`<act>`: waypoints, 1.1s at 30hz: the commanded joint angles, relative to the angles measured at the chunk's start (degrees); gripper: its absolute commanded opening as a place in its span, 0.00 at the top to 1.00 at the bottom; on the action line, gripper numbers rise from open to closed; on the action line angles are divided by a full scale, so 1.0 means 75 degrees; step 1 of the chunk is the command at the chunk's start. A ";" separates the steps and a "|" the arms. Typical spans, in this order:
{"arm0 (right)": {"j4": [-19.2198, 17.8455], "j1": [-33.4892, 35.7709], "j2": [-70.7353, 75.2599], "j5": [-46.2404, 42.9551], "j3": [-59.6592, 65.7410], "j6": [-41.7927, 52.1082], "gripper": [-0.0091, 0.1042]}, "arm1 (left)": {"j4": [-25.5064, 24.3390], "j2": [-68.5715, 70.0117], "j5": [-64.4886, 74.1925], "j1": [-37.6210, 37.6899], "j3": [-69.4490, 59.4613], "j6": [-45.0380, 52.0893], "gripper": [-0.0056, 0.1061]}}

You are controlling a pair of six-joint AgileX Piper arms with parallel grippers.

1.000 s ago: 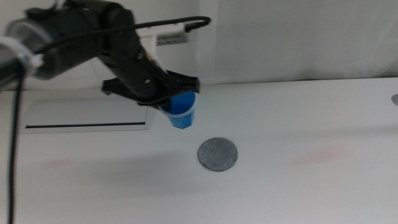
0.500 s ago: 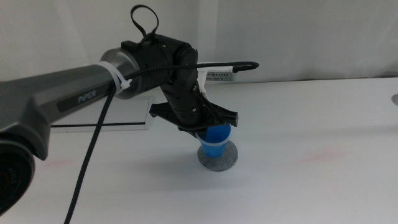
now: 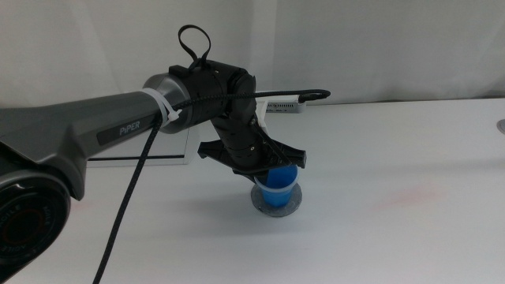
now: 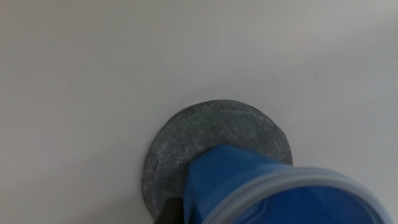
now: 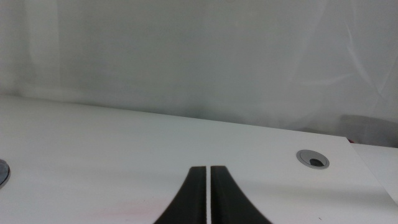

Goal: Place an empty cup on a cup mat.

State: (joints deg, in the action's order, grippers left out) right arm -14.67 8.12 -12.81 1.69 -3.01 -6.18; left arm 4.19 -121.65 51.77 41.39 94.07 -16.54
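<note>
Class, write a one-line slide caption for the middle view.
Left gripper holds the blue cup on the grey mat on the white table.

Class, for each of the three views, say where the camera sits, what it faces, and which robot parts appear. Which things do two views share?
Middle view: above the table, facing forward and down; left arm, left hand around the small bright blue plastic cup.
Left wrist view: looks down on the cup on the flat round grey mat.
Right wrist view: low, facing the wall; right hand shut.
Shared, middle and left wrist: cup, mat.
</note>
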 commanded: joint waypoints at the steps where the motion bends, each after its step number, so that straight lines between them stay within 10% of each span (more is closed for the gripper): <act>1: -0.0015 -0.0026 -0.0014 -0.0039 0.0029 0.0022 0.94 | 0.0119 -0.0016 -0.0094 0.0067 0.0025 0.0098 0.98; 7: -0.0015 -0.0026 -0.0014 -0.0039 0.0029 0.0022 0.94 | 0.0103 -0.0016 -0.0110 0.0067 0.0025 0.0062 0.94; 19: -0.0015 -0.0026 -0.0014 -0.0039 0.0029 0.0022 0.94 | 0.0038 -0.0016 -0.0266 0.0067 0.0025 0.0099 0.18; 33: -0.0015 -0.0026 -0.0014 -0.0039 0.0029 0.0022 0.94 | -0.0733 0.0639 -0.0454 0.0067 0.0459 0.0267 0.13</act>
State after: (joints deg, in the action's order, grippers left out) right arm -14.67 8.12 -12.81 1.69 -3.01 -6.20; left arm 0.00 -118.64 49.00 41.39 96.85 -14.91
